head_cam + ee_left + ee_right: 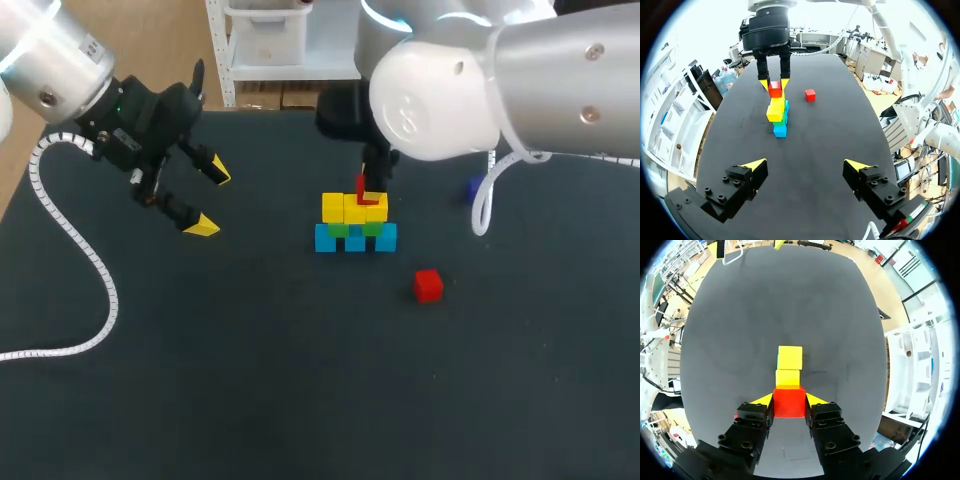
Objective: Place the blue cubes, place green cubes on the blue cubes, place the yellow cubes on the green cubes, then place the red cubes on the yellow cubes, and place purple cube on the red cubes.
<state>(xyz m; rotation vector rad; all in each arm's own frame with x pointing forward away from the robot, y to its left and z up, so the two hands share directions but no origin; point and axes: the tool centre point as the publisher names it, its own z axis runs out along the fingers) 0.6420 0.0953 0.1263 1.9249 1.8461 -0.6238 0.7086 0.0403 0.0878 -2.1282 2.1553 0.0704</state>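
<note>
R claw (774, 84) is clamping a red cube (789, 402), holding it right over the yellow cubes (345, 208) mid-worktop (250, 380). L claw (806, 163) is hanging wide apart (empty), well off. Risk, I'm guessing: releasing off-centre, or fingers nudging the yellows, is tipping the stack.

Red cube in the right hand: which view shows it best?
Right wrist view: the red cube sits clamped in the right hand, just over the yellow cubes. Left wrist view shows it small, far off. Head view shows only a sliver, mostly hidden by the arm.
</note>
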